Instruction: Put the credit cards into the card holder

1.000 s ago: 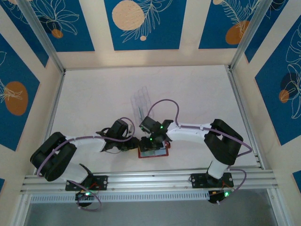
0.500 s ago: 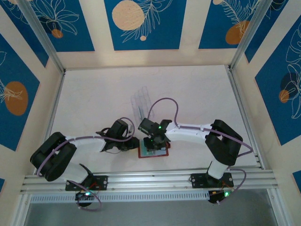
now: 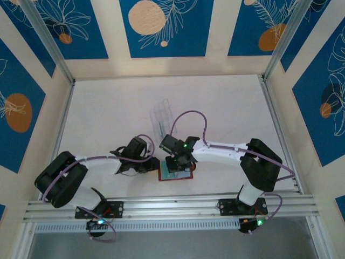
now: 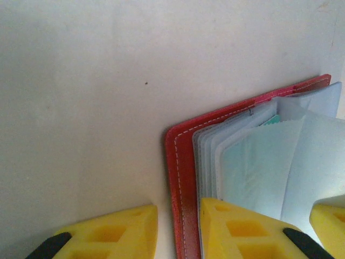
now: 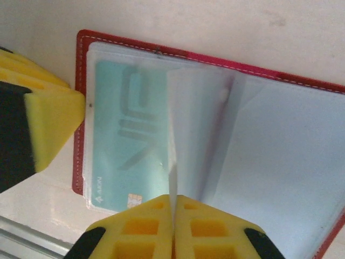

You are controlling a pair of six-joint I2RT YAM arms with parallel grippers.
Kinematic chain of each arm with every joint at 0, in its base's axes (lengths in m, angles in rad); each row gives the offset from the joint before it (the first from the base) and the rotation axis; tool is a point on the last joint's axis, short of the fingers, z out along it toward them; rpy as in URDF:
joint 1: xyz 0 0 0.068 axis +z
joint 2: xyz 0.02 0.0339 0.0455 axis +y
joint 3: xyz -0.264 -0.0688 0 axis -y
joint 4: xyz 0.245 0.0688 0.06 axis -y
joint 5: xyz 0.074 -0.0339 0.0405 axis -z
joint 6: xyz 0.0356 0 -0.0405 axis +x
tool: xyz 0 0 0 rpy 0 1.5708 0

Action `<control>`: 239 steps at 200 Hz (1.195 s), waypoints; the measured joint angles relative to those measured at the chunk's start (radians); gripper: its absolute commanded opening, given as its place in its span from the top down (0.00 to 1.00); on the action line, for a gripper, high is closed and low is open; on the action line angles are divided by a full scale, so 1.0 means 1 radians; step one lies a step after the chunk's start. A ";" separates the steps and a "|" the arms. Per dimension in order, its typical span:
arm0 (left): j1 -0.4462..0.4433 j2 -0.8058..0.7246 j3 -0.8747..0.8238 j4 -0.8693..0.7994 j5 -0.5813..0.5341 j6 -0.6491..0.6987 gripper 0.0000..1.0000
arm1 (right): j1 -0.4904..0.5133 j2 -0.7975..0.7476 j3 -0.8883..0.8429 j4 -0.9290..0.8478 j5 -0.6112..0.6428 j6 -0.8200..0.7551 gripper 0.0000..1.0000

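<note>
Red stitched card holder [image 4: 180, 178] open; teal credit card [image 5: 124, 140] tucked inside.

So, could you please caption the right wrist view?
Right gripper pinching a clear plastic sleeve in the open red wallet.

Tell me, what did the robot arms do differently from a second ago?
The right claw snapped shut on a clear plastic sleeve of the open red folding card holder, and its elbow swung slightly right. The left claw stayed at the holder's edge; the holder, with a teal-green credit card inside, didn't move.
</note>
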 measured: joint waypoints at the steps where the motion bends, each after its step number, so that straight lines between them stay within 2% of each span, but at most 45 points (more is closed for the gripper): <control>1: 0.000 0.000 0.000 0.000 0.000 0.000 0.71 | 0.000 0.000 0.000 0.001 -0.002 0.000 0.91; 31: 0.000 0.000 0.000 0.000 0.000 0.000 0.71 | 0.000 0.001 0.000 0.037 -0.040 -0.007 0.90; 65: 0.000 0.000 0.000 0.000 0.001 0.000 0.71 | 0.000 0.035 0.000 0.096 -0.095 -0.014 0.76; 148: 0.020 -0.063 -0.039 0.026 0.000 -0.010 0.71 | -0.047 0.053 -0.041 0.219 -0.236 -0.014 0.62; 214: 0.139 -0.307 -0.064 -0.146 -0.005 0.005 0.69 | -0.052 0.118 -0.042 0.322 -0.288 -0.026 0.60; 239: 0.161 -0.348 -0.060 -0.207 -0.013 0.029 0.69 | -0.053 0.123 -0.042 0.338 -0.295 -0.052 0.59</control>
